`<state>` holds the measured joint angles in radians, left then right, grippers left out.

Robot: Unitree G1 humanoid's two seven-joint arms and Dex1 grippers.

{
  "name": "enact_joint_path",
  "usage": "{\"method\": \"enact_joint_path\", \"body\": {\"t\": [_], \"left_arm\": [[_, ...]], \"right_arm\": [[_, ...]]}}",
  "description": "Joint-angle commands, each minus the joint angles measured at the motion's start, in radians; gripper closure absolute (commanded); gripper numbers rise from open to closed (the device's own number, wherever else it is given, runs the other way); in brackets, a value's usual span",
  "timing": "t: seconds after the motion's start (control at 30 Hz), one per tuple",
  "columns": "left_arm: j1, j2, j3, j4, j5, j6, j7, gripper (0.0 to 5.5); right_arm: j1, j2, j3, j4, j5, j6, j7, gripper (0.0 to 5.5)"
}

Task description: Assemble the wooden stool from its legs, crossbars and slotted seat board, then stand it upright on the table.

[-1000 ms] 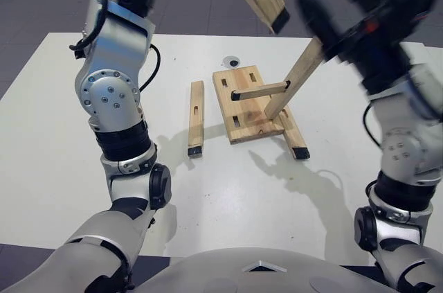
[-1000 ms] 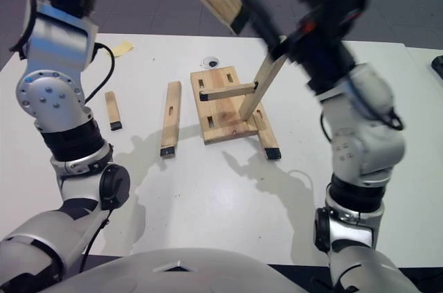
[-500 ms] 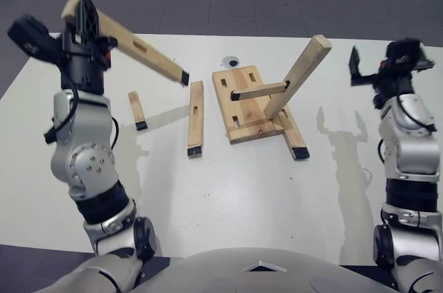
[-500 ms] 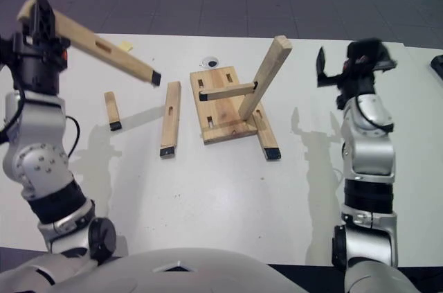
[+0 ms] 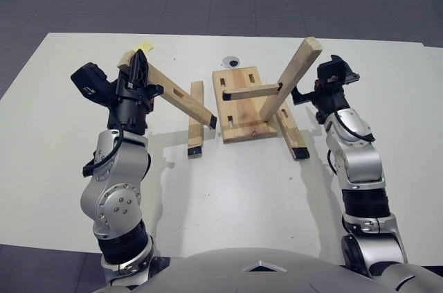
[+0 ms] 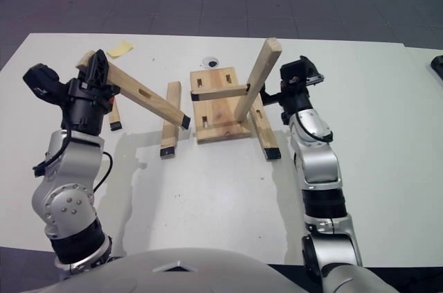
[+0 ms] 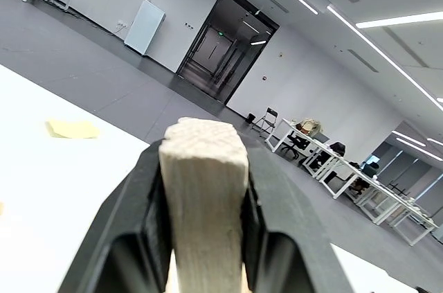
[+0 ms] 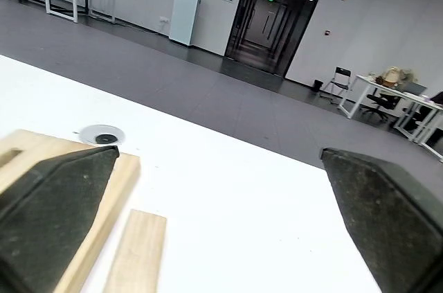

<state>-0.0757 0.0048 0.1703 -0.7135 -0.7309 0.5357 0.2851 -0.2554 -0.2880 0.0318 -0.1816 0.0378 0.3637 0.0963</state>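
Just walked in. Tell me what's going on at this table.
The robot is partway through building a wooden stool. Its left gripper is shut on one leg, tilted above the table, black tip toward the seat board. A second leg stands slanted on the board with a crossbar plugged into it; the open right gripper is close beside it. Two more legs lie on the table.

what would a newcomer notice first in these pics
The left tool grips a wooden leg slanted in the air over the table's left side. At the middle, the seat board lies flat with a tilted leg standing on it and a crossbar jutting from that leg; the open right tool is just beside it.
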Motion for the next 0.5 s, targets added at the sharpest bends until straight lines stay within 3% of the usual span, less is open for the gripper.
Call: {"method": "enact_joint_path", "body": {"t": [0.03, 0.5], "left_arm": [[-0.015, -0.025, -0.038, -0.023, 0.035, -0.006, 0.028, 4.45], [-0.115, -0.062, -0.083, 0.085, 0.218, -0.143, -0.019, 4.45]], "right_arm": [[0.029, 0.009, -0.006, -0.047, -0.004, 0.051, 0.009, 0.10], [0.040, -0.008, -0.018, 0.010, -0.067, 0.046, 0.016, 0.10]]}}
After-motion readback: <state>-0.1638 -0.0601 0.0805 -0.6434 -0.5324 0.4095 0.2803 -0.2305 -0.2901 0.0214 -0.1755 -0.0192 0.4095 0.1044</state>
